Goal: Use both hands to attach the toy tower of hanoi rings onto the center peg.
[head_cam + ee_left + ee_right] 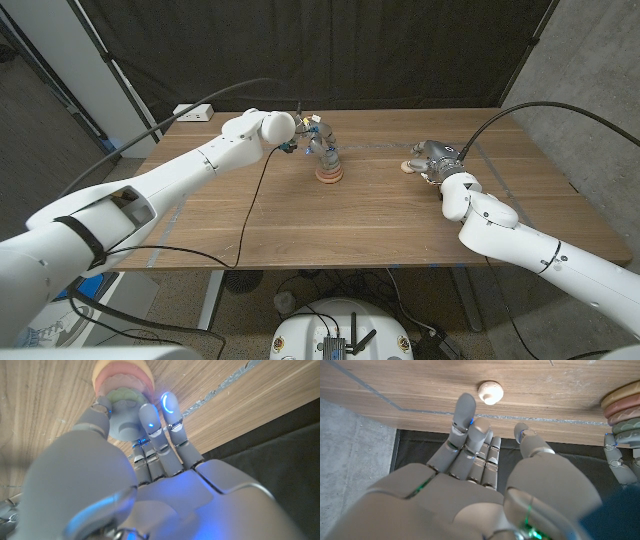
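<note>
- Nearest the head camera, both my arms reach over the bench (300, 235) from the bottom corners, left arm towards the middle, right arm to the far right part.
- Further out, my right hand (440, 160) holds nothing, fingers (465, 415) apart, with a small cream piece (409, 166) lying on the bench just beside their tips and not touched.
- Further still, my left hand (318, 135) is over the ring stack (329, 173) on the peg; from the wrist, my fingers (150, 420) are closed on a grey ring (125, 420) sitting on top of the green and pink ones.
- Whether the grey ring is fully seated on the peg I cannot tell; my fingers hide it.
- Risk, as I judge it: letting go while the ring is tilted could leave it cocked or jammed, and pulling away sideways could drag the stack over.
- Another risk: the cream piece is small, so my right fingers may nudge it away rather than grip it.
</note>
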Action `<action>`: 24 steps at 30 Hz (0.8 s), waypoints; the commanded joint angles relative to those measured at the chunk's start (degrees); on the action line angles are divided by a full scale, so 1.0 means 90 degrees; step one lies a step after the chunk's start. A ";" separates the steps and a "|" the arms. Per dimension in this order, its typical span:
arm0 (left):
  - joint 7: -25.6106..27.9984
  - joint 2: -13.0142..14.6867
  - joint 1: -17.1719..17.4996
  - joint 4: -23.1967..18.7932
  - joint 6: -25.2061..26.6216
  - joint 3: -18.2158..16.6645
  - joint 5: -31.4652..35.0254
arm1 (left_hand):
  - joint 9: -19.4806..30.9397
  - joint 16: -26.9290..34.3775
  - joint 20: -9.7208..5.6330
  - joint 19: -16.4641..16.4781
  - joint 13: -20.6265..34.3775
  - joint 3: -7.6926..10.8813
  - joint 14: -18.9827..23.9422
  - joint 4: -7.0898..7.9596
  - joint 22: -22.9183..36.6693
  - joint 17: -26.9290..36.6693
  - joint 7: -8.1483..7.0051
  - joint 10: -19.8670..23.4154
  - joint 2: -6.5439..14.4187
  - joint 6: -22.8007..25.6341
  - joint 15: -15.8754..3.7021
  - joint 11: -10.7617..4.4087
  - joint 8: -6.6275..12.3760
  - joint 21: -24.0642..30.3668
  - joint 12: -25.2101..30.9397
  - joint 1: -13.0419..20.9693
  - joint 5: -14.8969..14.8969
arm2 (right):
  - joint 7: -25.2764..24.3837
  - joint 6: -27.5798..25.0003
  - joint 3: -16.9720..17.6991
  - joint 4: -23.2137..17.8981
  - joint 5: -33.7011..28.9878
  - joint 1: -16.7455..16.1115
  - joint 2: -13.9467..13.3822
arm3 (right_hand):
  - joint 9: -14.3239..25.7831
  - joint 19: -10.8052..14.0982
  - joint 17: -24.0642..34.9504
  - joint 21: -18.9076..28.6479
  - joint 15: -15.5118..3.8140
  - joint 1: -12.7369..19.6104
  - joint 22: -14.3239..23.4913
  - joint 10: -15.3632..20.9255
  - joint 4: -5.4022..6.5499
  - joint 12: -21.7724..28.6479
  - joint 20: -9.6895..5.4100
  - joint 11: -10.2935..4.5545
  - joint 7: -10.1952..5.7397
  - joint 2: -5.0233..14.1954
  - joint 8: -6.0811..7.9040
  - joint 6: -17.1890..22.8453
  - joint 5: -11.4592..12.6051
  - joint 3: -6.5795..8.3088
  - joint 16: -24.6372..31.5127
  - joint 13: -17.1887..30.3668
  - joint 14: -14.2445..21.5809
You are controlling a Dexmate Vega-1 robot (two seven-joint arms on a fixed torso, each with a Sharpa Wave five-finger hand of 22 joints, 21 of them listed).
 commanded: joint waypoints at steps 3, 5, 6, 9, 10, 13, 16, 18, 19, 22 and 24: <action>-0.0174 0.0030 -0.0015 -0.0260 0.0189 0.0062 0.0376 | -0.0049 -0.0060 -0.0769 -0.0150 0.0049 -0.0149 -0.0102 0.0021 -0.0083 -0.0120 0.0134 -0.0604 -0.0078 -0.0535 -0.0220 0.0110 -0.0044 -0.0062 -0.0055 -0.0205 -0.0057 | -0.0010 -0.0059 0.0036 -0.0113 0.0033 -0.0064 -0.0071 | 0.0022 0.0074 0.0024 0.0030 -0.0175 -0.0024 0.0018 0.0048 -0.0009 -0.0001 -0.0407 -0.0007 0.0019 0.0052 -0.0016 0.0086 0.0023 0.0054 0.0047 0.0025 0.0065; -0.0215 0.0024 -0.0018 -0.0280 0.0220 0.0068 0.0417 | -0.0067 -0.0084 -0.0764 -0.0203 0.0044 -0.0181 -0.0161 0.0028 -0.0114 -0.0140 0.0184 -0.0779 -0.0091 -0.0716 -0.0219 0.0189 -0.0057 -0.0084 -0.0064 -0.0255 -0.0062 | -0.0011 -0.0061 0.0040 -0.0122 0.0039 -0.0070 -0.0079 | 0.0021 0.0077 0.0026 0.0033 -0.0174 -0.0025 0.0021 0.0040 -0.0009 -0.0003 -0.0407 -0.0006 0.0016 0.0052 -0.0017 0.0086 0.0023 0.0054 0.0050 0.0027 0.0068; -0.0242 0.0020 -0.0021 -0.0286 0.0233 0.0074 0.0435 | -0.0080 -0.0085 -0.0765 -0.0231 0.0042 -0.0200 -0.0189 0.0030 -0.0132 -0.0137 0.0193 -0.0897 -0.0099 -0.0822 -0.0218 0.0248 -0.0054 -0.0095 -0.0068 -0.0284 -0.0064 | -0.0023 -0.0083 0.0040 -0.0126 0.0034 -0.0072 -0.0071 | 0.0022 0.0073 0.0024 0.0028 -0.0174 -0.0025 0.0016 0.0044 -0.0009 -0.0002 -0.0407 -0.0005 0.0021 0.0052 -0.0017 0.0087 0.0023 0.0055 0.0049 0.0028 0.0066; -0.0362 0.0002 -0.0050 -0.0291 0.0268 0.0100 0.0481 | -0.0106 -0.0119 -0.0757 -0.0309 0.0035 -0.0233 -0.0282 0.0043 -0.0165 -0.0155 0.0245 -0.1124 -0.0102 -0.1041 -0.0217 0.0326 -0.0057 -0.0124 -0.0072 -0.0349 -0.0069 | -0.0031 -0.0071 0.0054 -0.0142 0.0047 -0.0088 -0.0092 | 0.0027 0.0076 0.0030 0.0029 -0.0174 -0.0027 0.0016 0.0052 -0.0009 0.0001 -0.0408 -0.0013 0.0020 0.0053 -0.0007 0.0108 0.0023 0.0056 0.0057 0.0031 0.0073; -0.0392 -0.0001 -0.0054 -0.0298 0.0281 0.0105 0.0495 | -0.0113 -0.0123 -0.0755 -0.0336 0.0032 -0.0244 -0.0308 0.0052 -0.0174 -0.0152 0.0258 -0.1183 -0.0101 -0.1106 -0.0216 0.0357 -0.0059 -0.0135 -0.0071 -0.0377 -0.0074 | -0.0028 -0.0070 0.0054 -0.0148 0.0048 -0.0090 -0.0101 | 0.0027 0.0087 0.0032 0.0040 -0.0174 -0.0027 0.0028 0.0051 -0.0009 0.0001 -0.0408 -0.0014 0.0013 0.0053 -0.0009 0.0103 0.0023 0.0056 0.0060 0.0033 0.0075; -0.0453 -0.0001 -0.0056 -0.0327 0.0315 0.0112 0.0537 | -0.0128 -0.0147 -0.0753 -0.0387 0.0027 -0.0264 -0.0374 0.0064 -0.0189 -0.0160 0.0283 -0.1259 -0.0098 -0.1164 -0.0217 0.0381 -0.0039 -0.0154 -0.0054 -0.0426 -0.0083 | -0.0031 -0.0085 0.0060 -0.0164 0.0053 -0.0098 -0.0108 | 0.0027 0.0087 0.0032 0.0040 -0.0174 -0.0030 0.0028 0.0054 -0.0008 0.0004 -0.0407 -0.0027 0.0018 0.0053 -0.0005 0.0114 0.0024 0.0057 0.0061 0.0039 0.0075; -0.0498 0.0021 -0.0040 -0.0384 0.0354 0.0093 0.0557 | -0.0136 -0.0151 -0.0754 -0.0397 0.0022 -0.0274 -0.0400 0.0068 -0.0196 -0.0159 0.0278 -0.1259 -0.0097 -0.1182 -0.0217 0.0387 -0.0027 -0.0158 -0.0035 -0.0448 -0.0087 | -0.0028 -0.0061 0.0062 -0.0169 0.0059 -0.0100 -0.0127 | 0.0026 0.0079 0.0044 0.0031 -0.0174 -0.0032 0.0020 0.0055 -0.0008 0.0000 -0.0407 -0.0008 0.0017 0.0054 -0.0006 0.0115 0.0024 0.0058 0.0075 0.0034 0.0087; -0.0512 0.0062 -0.0004 -0.0457 0.0388 0.0057 0.0556 | -0.0141 -0.0168 -0.0756 -0.0402 0.0019 -0.0279 -0.0431 0.0069 -0.0200 -0.0172 0.0275 -0.1258 -0.0095 -0.1165 -0.0217 0.0381 -0.0008 -0.0159 -0.0022 -0.0461 -0.0090 | -0.0022 -0.0059 0.0062 -0.0172 0.0066 -0.0098 -0.0131 | 0.0027 0.0084 0.0018 0.0034 -0.0175 -0.0033 0.0022 0.0046 -0.0008 -0.0007 -0.0407 -0.0012 0.0013 0.0054 -0.0010 0.0107 0.0024 0.0058 0.0052 0.0032 0.0066; -0.0510 0.0088 0.0020 -0.0501 0.0410 0.0036 0.0560 | -0.0143 -0.0160 -0.0757 -0.0403 0.0018 -0.0281 -0.0426 0.0070 -0.0202 -0.0163 0.0278 -0.1251 -0.0093 -0.1163 -0.0217 0.0374 -0.0003 -0.0159 -0.0015 -0.0465 -0.0091 | -0.0022 -0.0047 0.0058 -0.0172 0.0062 -0.0096 -0.0137 | 0.0027 0.0089 0.0028 0.0039 -0.0175 -0.0034 0.0026 0.0042 -0.0008 -0.0009 -0.0407 -0.0033 0.0017 0.0055 -0.0011 0.0107 0.0023 0.0058 0.0064 0.0033 0.0080; -0.0512 0.0165 0.0095 -0.0621 0.0474 -0.0039 0.0543 | -0.0156 -0.0155 -0.0764 -0.0409 0.0013 -0.0284 -0.0446 0.0065 -0.0208 -0.0158 0.0287 -0.1179 -0.0075 -0.1138 -0.0218 0.0346 0.0027 -0.0156 0.0035 -0.0473 -0.0095 | -0.0038 -0.0027 0.0066 -0.0179 0.0060 -0.0099 -0.0136 | 0.0027 0.0102 0.0034 0.0047 -0.0175 -0.0036 0.0033 0.0045 -0.0007 -0.0011 -0.0407 -0.0026 0.0018 0.0058 -0.0008 0.0119 0.0022 0.0059 0.0076 0.0031 0.0093; -0.0502 0.0225 0.0155 -0.0715 0.0530 -0.0097 0.0536 | -0.0163 -0.0139 -0.0767 -0.0409 0.0008 -0.0283 -0.0441 0.0059 -0.0210 -0.0141 0.0294 -0.1159 -0.0060 -0.1106 -0.0218 0.0340 0.0048 -0.0151 0.0052 -0.0470 -0.0097 | -0.0053 -0.0007 0.0075 -0.0181 0.0056 -0.0105 -0.0137 | 0.0028 0.0102 0.0048 0.0046 -0.0174 -0.0037 0.0031 0.0063 -0.0008 -0.0006 -0.0407 -0.0018 0.0012 0.0057 -0.0007 0.0122 0.0023 0.0059 0.0092 0.0029 0.0109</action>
